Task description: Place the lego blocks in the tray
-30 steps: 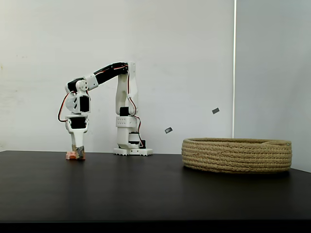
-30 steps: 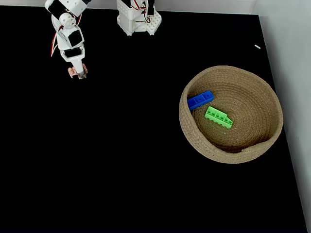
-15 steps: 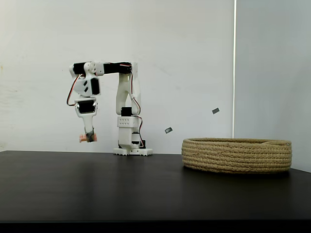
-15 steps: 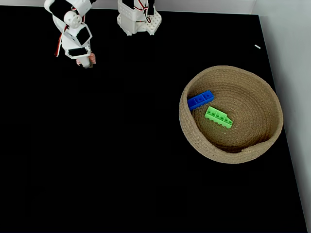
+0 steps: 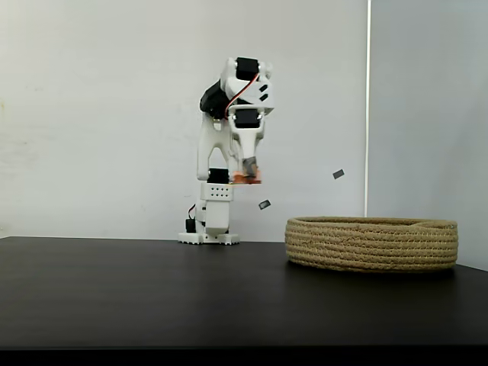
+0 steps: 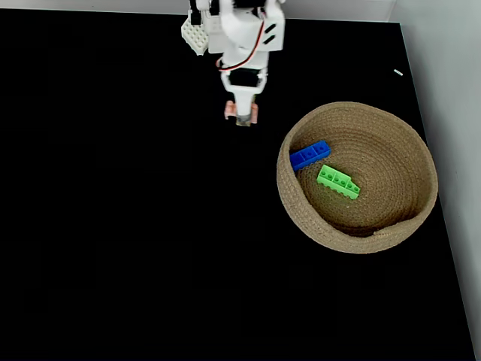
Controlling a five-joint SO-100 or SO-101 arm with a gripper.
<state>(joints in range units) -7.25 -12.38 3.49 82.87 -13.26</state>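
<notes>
Tray [image 6: 421, 207] holds blue brick [image 6: 310, 155], green brick [image 6: 337, 181]

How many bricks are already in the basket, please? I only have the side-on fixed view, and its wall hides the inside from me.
Observer: Two. From above, a blue brick and a green brick lie inside the basket.
Operator: Thank you. Are those two touching each other?
Observer: No, a strip of bare basket floor shows between them; the blue one lies against the left inner wall.
Operator: And is the gripper over the basket yet?
Observer: Not yet. From above, the gripper, shut on the pink brick, sits over the black table, left of the basket's rim.
</notes>
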